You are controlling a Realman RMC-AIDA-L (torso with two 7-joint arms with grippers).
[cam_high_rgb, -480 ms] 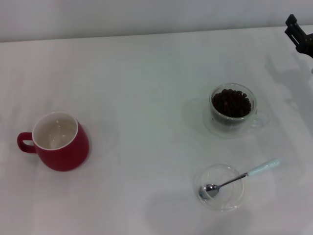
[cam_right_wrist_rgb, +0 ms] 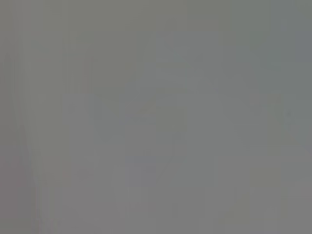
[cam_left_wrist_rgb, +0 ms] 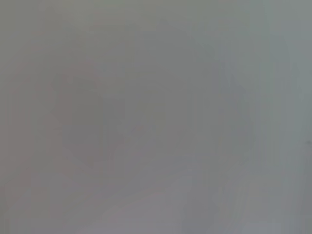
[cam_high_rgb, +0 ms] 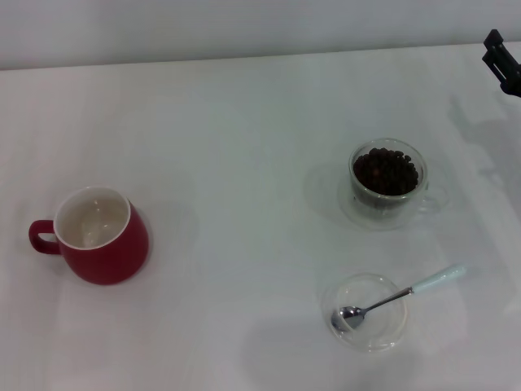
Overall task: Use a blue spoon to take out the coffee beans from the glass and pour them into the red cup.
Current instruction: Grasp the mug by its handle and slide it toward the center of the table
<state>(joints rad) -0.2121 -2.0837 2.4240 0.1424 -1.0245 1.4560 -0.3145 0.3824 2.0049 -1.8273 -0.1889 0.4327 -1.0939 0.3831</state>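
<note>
On the near right part of the white table (cam_high_rgb: pixel 244 114), the blue spoon (cam_high_rgb: pixel 396 298) lies untouched, its metal bowl resting inside a shallow clear glass dish (cam_high_rgb: pixel 368 313) and its pale blue handle reaching out over the dish's rim toward the right, tilted a little away from the robot. Just beyond the dish, farther from the robot, stands the glass (cam_high_rgb: pixel 389 180), upright, with the coffee beans (cam_high_rgb: pixel 386 171) heaped in it close to the rim; its small clear handle points to the right. The glass and the dish are near each other but apart. Well away from both, on the left side of the table, sits the red cup (cam_high_rgb: pixel 99 235), upright, its white inside showing and its loop handle turned to the left.

The right gripper (cam_high_rgb: pixel 502 61) shows only as a dark piece at the far right edge of the head view, high above the table and well apart from the glass and the spoon; whether its jaws are wide or narrow I cannot tell. The left gripper does not show in the head view, and both wrist views give only a flat grey blur with nothing to make out.
</note>
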